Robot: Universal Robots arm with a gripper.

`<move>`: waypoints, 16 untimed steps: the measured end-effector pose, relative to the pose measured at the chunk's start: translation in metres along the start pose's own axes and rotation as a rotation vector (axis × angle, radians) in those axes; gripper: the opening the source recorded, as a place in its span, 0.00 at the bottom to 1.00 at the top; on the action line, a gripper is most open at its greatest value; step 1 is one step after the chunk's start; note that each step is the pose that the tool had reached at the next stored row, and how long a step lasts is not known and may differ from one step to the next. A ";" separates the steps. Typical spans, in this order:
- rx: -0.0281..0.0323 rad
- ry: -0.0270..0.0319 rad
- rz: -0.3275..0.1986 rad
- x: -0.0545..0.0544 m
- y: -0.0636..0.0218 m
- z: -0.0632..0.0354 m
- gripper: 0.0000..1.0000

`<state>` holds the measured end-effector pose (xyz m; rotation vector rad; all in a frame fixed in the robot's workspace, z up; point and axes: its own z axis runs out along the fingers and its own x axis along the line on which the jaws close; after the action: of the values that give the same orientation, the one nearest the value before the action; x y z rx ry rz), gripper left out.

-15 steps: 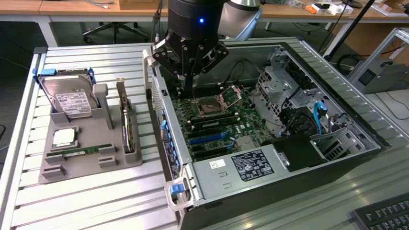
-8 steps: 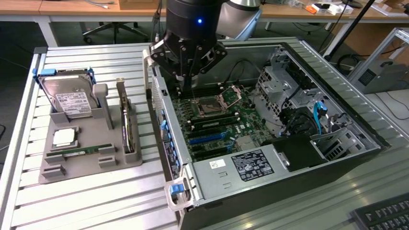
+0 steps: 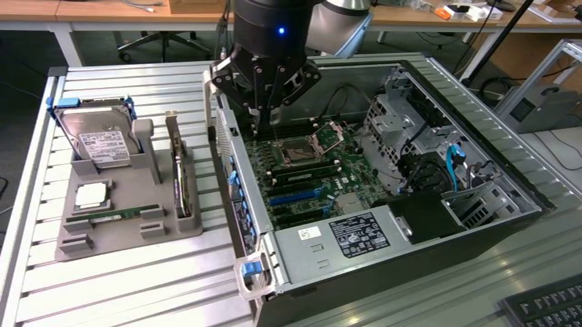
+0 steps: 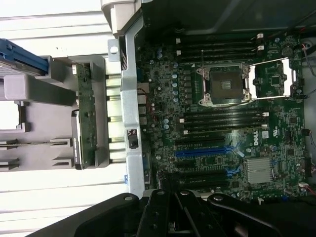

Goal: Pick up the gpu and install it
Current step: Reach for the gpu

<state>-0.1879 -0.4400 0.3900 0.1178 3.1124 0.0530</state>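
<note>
Though the gpu (image 3: 179, 174) stands untouched, step: the approach before the pick, as I judge it; nothing is lifted and nothing is seated.
hand (image 3: 258, 121): clenched and empty, fingers pointing down, hanging over the motherboard (image 3: 300, 178) just inside the case wall nearest the holder.
gpu's place: upright on its thin edge in a slot of the grey holder (image 3: 127, 228), on the side of the holder closest to the case and well apart from the hand.
holder's place: on the slatted bench (image 3: 136, 88), toward its edge on the exterior view's left; the hard drive (image 3: 105, 139) and the memory stick (image 3: 114, 216) sit in it too.
case (image 3: 427, 248): open, on its side across the middle of the bench, just beside the holder.
blue slot (image 3: 296, 196): bare on the board, near the open processor socket (image 3: 298, 151).
pick calls for: probably parted fingers centred over the card's narrow top edge and square to its length, and a straight lift, since the slot walls flank it closely.
</note>
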 end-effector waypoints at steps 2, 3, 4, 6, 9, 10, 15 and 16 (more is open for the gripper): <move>0.0000 0.0000 0.000 0.001 -0.0003 0.0000 0.11; 0.0000 0.0001 0.000 0.001 -0.0005 0.0000 0.11; 0.0000 0.0000 0.000 0.001 -0.0006 0.0000 0.11; 0.0000 0.0000 0.000 0.002 -0.0007 0.0001 0.11; 0.0000 0.0000 0.000 0.002 -0.0010 0.0001 0.11; 0.0000 0.0000 0.000 0.003 -0.0011 0.0001 0.11; 0.0000 0.0000 0.000 0.004 -0.0018 0.0001 0.11; 0.0000 0.0000 0.000 0.004 -0.0020 0.0001 0.11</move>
<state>-0.1920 -0.4416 0.3897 0.1177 3.1124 0.0530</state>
